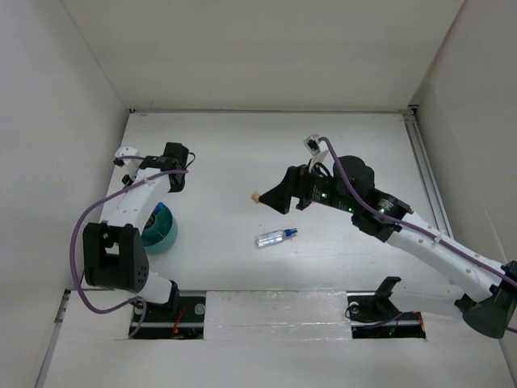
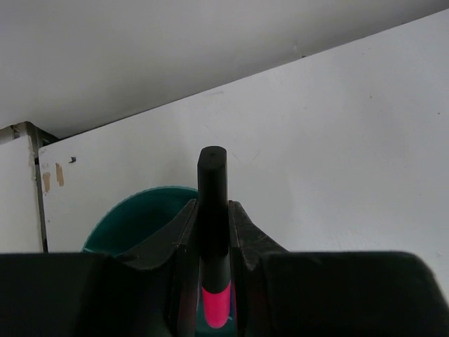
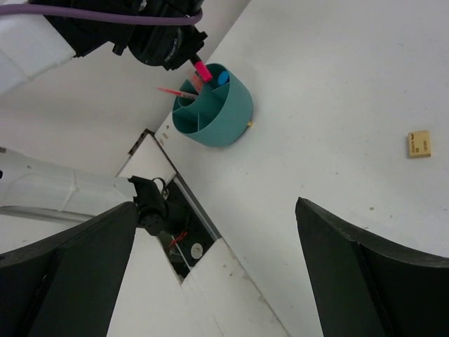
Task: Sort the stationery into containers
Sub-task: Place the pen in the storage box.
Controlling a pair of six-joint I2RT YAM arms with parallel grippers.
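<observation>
My left gripper (image 2: 212, 210) is shut on a black marker (image 2: 212, 175) with a pink end, held upright over the teal cup (image 2: 133, 217). In the top view this gripper (image 1: 166, 196) hangs just above the cup (image 1: 166, 234) at the left. The right wrist view shows the cup (image 3: 224, 116) with dividers, an orange pencil (image 3: 179, 92) and a blue-tipped item (image 3: 222, 77) inside, and the marker's pink end (image 3: 202, 70) at its rim. My right gripper (image 1: 271, 200) is open and empty beside the beige eraser (image 1: 254, 196). The clear blue-capped bottle (image 1: 276, 237) lies on the table.
The eraser (image 3: 419, 144) lies on the white table to the left of my open right fingers (image 3: 337, 232). White walls enclose the table on the left, back and right. The arm bases (image 1: 161, 311) sit at the near edge.
</observation>
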